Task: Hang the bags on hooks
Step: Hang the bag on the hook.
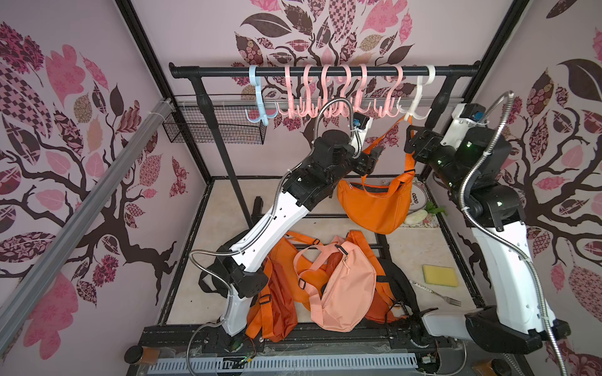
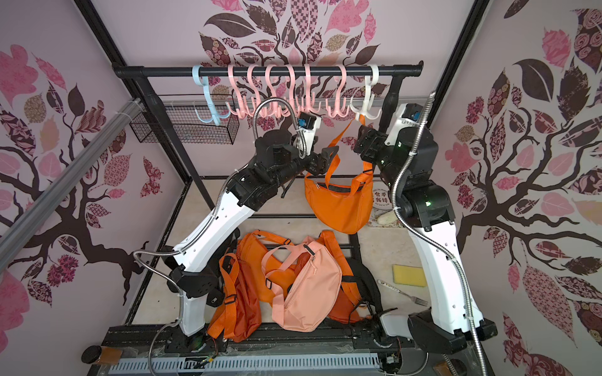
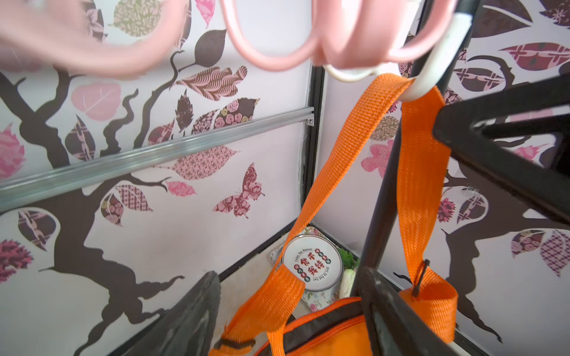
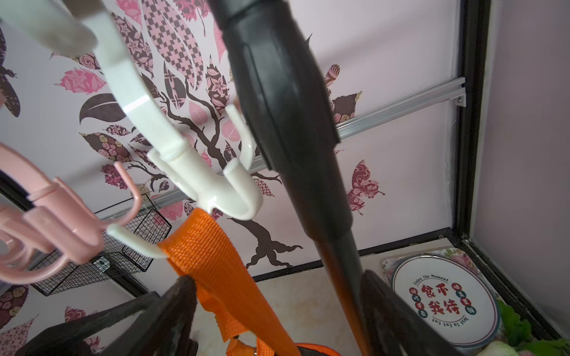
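Because the orange sling bag point(image 1: 374, 205) is hanging by its strap point(image 4: 209, 246) from the white hook point(image 4: 197, 178), the left gripper point(image 1: 374, 158) and right gripper point(image 1: 411, 143) are standing beside it, jaws spread wide, holding nothing.

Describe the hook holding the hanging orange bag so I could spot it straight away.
Find the black rail across the back, strung with plastic hooks. The last hook at its right end carries the orange bag by its strap. It is the only white one; the others are pink, bar a blue one.
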{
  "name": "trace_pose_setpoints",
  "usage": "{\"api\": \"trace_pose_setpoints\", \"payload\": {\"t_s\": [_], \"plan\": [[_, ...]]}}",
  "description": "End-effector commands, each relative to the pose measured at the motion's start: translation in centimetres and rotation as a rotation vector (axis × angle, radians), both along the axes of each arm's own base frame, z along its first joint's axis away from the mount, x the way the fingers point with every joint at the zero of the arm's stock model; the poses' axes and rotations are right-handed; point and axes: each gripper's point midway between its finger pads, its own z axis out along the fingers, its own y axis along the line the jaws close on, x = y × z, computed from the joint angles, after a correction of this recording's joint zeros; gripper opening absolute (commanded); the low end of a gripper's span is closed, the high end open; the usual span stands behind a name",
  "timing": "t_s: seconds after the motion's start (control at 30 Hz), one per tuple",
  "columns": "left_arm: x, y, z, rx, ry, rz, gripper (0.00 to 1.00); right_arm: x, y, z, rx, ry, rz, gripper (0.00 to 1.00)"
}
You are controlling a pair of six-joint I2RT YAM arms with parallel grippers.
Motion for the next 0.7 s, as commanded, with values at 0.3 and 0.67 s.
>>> {"api": "trace_pose_setpoints", "payload": {"t_s": [0.3,0.67], "plan": [[-3.1,4.3,-2.0,0.076,-0.011,0.023,0.98,-4.4,0.0,-0.1,0.056,-0.014,0.074,1.0],[-8.4,12.0,-7.2,0.148,-0.006,0.097,0.98,-7.9,2.6,-10.7,0.059,0.183,0.254,1.0]]}}
